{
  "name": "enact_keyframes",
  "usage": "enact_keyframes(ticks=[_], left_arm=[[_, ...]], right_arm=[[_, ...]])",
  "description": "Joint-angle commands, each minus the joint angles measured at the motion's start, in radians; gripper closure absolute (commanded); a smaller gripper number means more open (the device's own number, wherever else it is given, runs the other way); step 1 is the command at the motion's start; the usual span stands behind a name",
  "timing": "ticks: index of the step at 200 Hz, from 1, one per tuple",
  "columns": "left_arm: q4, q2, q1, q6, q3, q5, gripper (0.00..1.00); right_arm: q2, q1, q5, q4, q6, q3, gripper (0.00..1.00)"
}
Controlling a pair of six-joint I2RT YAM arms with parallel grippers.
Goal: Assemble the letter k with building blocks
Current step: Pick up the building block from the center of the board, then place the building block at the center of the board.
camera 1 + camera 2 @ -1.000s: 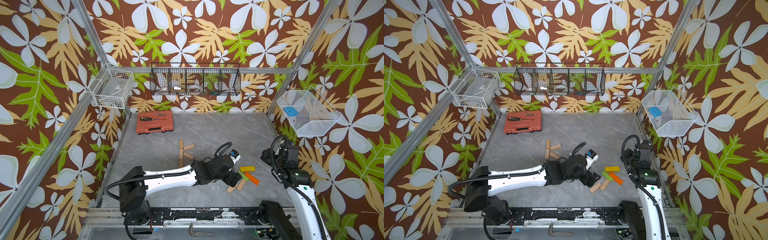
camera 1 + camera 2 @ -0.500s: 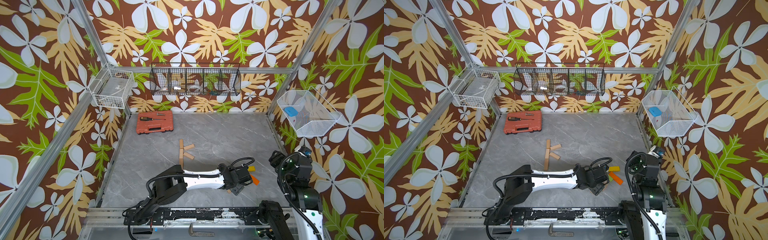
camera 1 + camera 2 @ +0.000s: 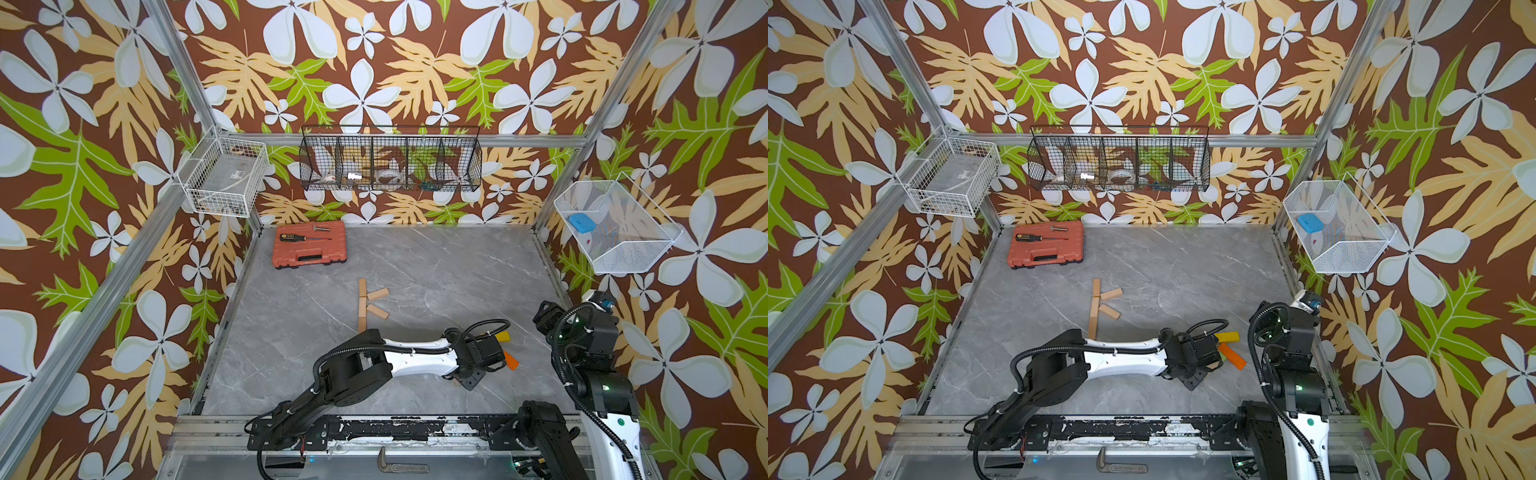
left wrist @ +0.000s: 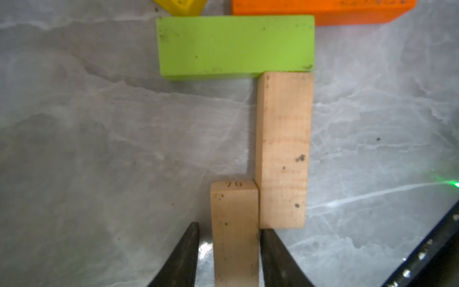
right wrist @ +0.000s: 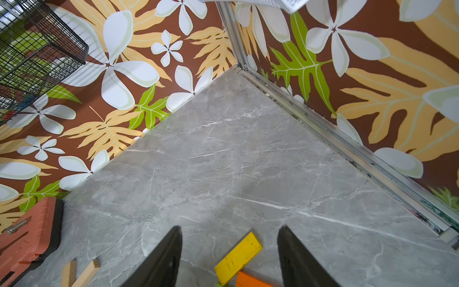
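Evidently the step in hand was the picking of another plank for the letter. The left gripper (image 4: 229, 227) was seen low over the loose pile near the front right corner of the table (image 3: 436, 266), the arm stretched across from its base, and its jaws stood narrow about the end of a plain wood block (image 4: 234, 211). One finger (image 4: 269, 246) was pressed to the block's long side, while a sliver of table showed between the other finger (image 4: 188, 248) and the wood; whether the grip was firm could not be told. The block was approached across its narrow width, presumably because that span suits the jaws and because this end lay clear of the rest. A second plain block (image 4: 283, 151) lay touching it along part of one side, with its far end butted against a green block (image 4: 236, 47); an orange block (image 4: 320, 11) and a yellow block (image 5: 238, 258) lay just beyond. The neighbour, it was judged, could be dragged along at lift-off

The right gripper (image 5: 229, 227) was held wide and empty above the table by the right edge, likely to leave the pile free for the other arm

Near the middle of the table the unfinished letter (image 3: 362, 305) was laid: a straight stem of planks with two short slanted planks (image 3: 377, 294) at its right side. A red-orange tool case (image 3: 309, 245) sat at the far left corner
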Motion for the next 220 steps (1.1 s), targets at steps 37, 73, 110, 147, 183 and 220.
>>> enact_keyframes(ticks=[37, 73, 110, 147, 183, 220], left_arm=[[-0.050, 0.013, 0.017, -0.062, 0.012, -0.032, 0.79], [-0.038, -0.049, 0.053, -0.152, -0.009, -0.135, 0.92], [-0.001, -0.116, 0.177, -0.305, 0.008, -0.219, 1.00], [-0.050, -0.047, 0.340, -0.401, 0.149, -0.300, 1.00], [-0.074, 0.056, 0.466, -0.420, 0.278, -0.253, 1.00], [-0.138, 0.162, 0.524, -0.447, 0.404, -0.224, 1.00]], right_arm=[[0.009, -0.001, -0.023, 0.044, 0.007, -0.001, 0.37], [0.022, -0.001, 0.012, 0.008, 0.049, 0.020, 0.36], [0.073, 0.000, -0.031, -0.026, 0.098, 0.064, 0.35], [0.112, 0.001, -0.145, -0.009, 0.136, 0.063, 0.34], [0.155, 0.001, -0.192, -0.031, 0.121, 0.080, 0.33], [0.156, 0.001, -0.202, -0.013, 0.131, 0.057, 0.33]])
